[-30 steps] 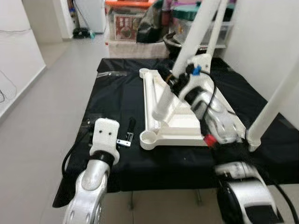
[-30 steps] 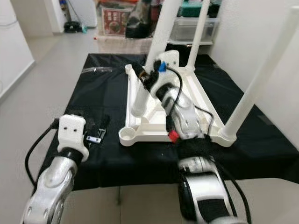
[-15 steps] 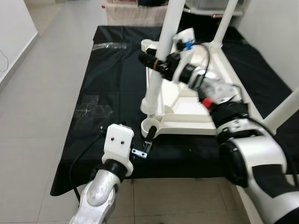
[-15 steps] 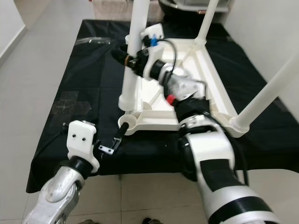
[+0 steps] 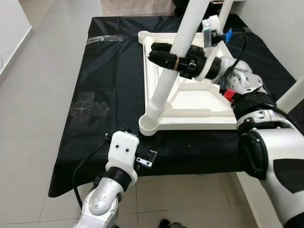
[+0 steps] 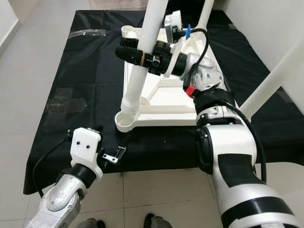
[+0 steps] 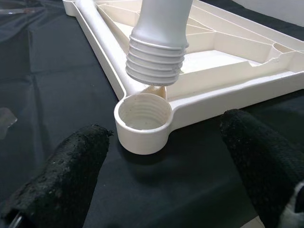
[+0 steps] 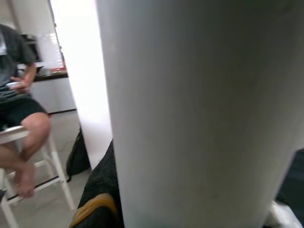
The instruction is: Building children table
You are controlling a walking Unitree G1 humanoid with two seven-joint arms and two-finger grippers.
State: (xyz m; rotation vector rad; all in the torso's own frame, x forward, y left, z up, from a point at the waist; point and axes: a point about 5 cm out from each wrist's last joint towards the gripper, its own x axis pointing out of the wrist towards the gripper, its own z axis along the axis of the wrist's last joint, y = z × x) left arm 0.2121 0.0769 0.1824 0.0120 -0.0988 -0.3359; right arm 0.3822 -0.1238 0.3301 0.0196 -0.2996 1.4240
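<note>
The white table top [image 5: 190, 114] lies upside down on a black cloth. My right gripper [image 5: 159, 53] is shut on a white table leg [image 5: 173, 61] and holds it tilted. The leg's threaded end [image 7: 154, 61] hangs just above the threaded socket [image 7: 142, 114] at the near left corner, slightly off its centre. My left gripper [image 7: 166, 137] stands open at the table's front edge, one finger [image 7: 71, 161] on each side of the socket without touching it. In the right wrist view the leg [image 8: 199, 109] is pressed close against the camera.
Two more white legs stand in the top, one at the right [image 5: 292, 97] and one at the far side [image 5: 225, 7]. The small metal bracket [image 5: 145, 160] at the cloth's front edge is part of my left gripper. Clear plastic bags [image 5: 88, 107] lie left. A person [image 8: 19, 109] sits on a stool.
The camera has tipped down. My right gripper has swung the leg, bringing its threaded end from inside the frame to just above the near left corner socket.
</note>
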